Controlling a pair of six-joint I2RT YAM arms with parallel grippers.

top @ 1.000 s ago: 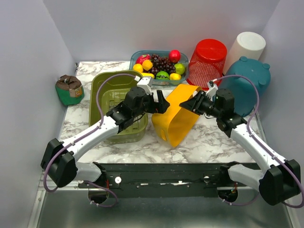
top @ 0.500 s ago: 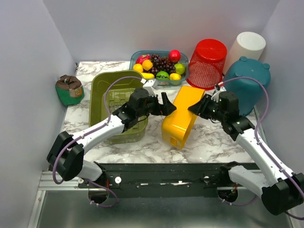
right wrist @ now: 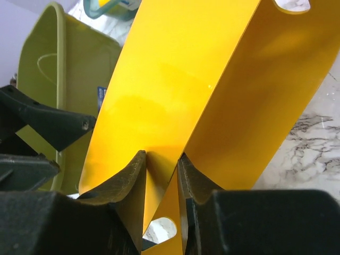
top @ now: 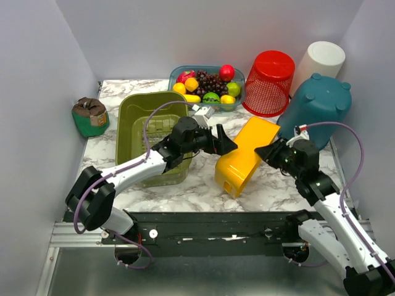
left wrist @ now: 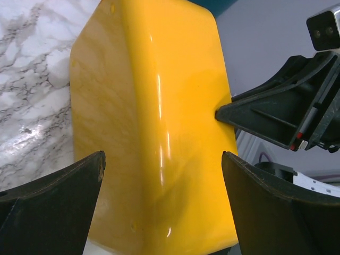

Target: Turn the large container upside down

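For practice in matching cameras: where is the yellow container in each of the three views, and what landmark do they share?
Top: yellow container tilted at the centre of the marble table.
Left wrist: fills the middle, inside the open left gripper.
Right wrist: upper centre, its wall pinched by the right gripper.
Shared landmark: the marble table.

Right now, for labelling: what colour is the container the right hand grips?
Yellow container; the right wrist view shows it best.
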